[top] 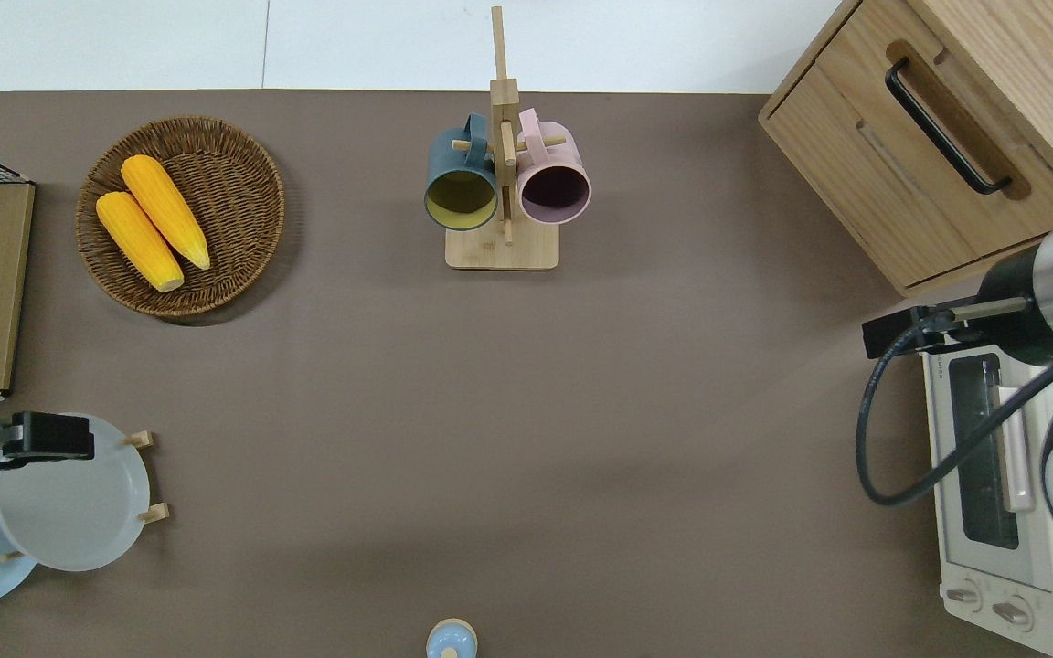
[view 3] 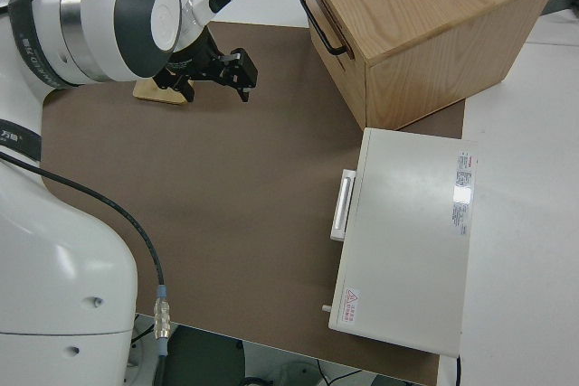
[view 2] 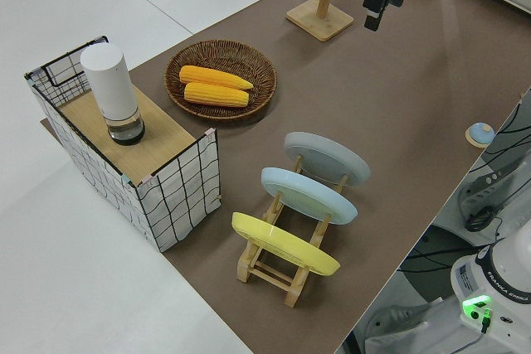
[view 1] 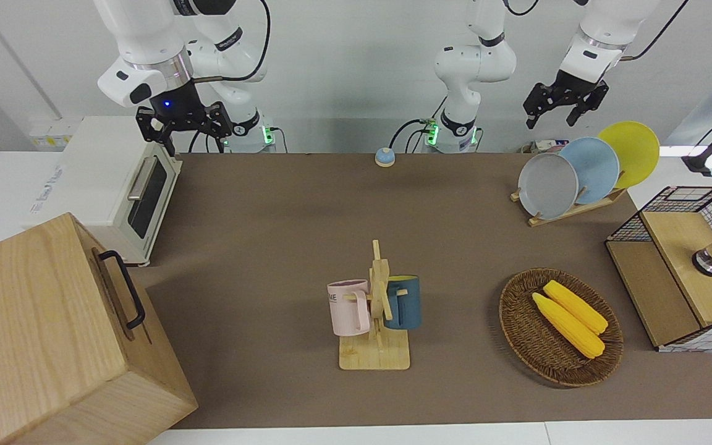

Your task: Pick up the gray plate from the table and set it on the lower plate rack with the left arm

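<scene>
The gray plate [view 1: 547,185] leans in the lowest slot of the light-wood plate rack [view 1: 569,212], at the left arm's end of the table [view 1: 306,210]. It also shows in the overhead view [top: 69,512] and the left side view [view 2: 326,157]. My left gripper [view 1: 552,117] is open and empty, raised well above the rack. In the overhead view the left gripper [top: 42,437] is over the gray plate's rim. My right gripper [view 1: 186,127] is parked and open.
A light blue plate [view 1: 591,170] and a yellow plate [view 1: 631,151] fill the rack's higher slots. A wicker basket [view 1: 520,327] with corn, a wire crate [view 1: 677,259], a mug tree [view 1: 377,309], a toaster oven [view 1: 139,198] and a wooden cabinet [view 1: 41,334] stand around.
</scene>
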Robot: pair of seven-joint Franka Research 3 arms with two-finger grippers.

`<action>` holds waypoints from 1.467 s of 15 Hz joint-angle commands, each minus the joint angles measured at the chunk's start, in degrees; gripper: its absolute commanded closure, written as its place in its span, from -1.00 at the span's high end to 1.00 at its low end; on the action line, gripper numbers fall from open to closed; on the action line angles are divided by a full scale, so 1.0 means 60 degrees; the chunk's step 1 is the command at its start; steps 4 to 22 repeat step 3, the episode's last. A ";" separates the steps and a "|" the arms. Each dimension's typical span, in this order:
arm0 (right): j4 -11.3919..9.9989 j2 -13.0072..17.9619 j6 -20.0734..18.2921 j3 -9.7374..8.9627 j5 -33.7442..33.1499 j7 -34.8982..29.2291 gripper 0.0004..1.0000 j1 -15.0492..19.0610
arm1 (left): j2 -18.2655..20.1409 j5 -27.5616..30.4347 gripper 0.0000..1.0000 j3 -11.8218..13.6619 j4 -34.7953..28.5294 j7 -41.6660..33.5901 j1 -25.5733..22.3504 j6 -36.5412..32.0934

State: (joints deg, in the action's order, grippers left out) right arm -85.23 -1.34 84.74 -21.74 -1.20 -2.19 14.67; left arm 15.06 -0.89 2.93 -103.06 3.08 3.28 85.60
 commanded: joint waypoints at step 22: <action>0.0099 0.0019 -0.0164 -0.0230 -0.0019 -0.0133 0.97 0.0251 | 0.0098 0.0104 0.99 0.0010 -0.0006 -0.0060 -0.0064 0.0059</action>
